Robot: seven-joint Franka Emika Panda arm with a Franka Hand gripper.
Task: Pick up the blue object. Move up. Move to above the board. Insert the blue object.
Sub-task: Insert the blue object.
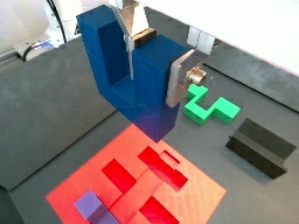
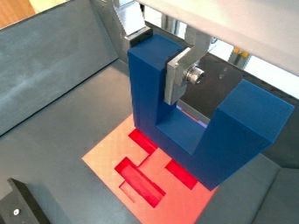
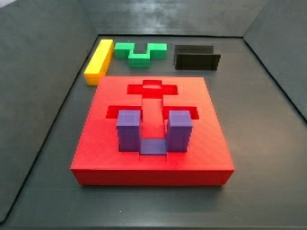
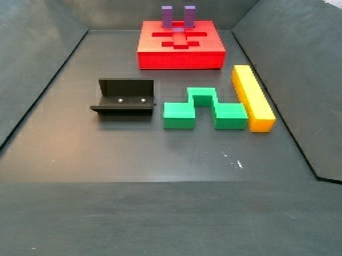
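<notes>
Two silver fingers (image 2: 179, 77) of the gripper (image 1: 152, 54) are clamping one prong of the blue object (image 1: 131, 79), carrying it prongs-up, clear above the board (image 1: 140, 179), presumably for lowering into a recess. Neither side view is showing gripper or block. Farther off, the board (image 3: 150, 126) is already holding a purple block (image 3: 149, 131) seated in one recess; its remaining recesses are showing vacant.

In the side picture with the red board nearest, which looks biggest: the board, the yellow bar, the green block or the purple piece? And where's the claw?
1. Board
2. Purple piece
3. Yellow bar and green block: alike, farther back, so unsure.

The claw shows only in wrist views, gripping the blue object above the board.
</notes>
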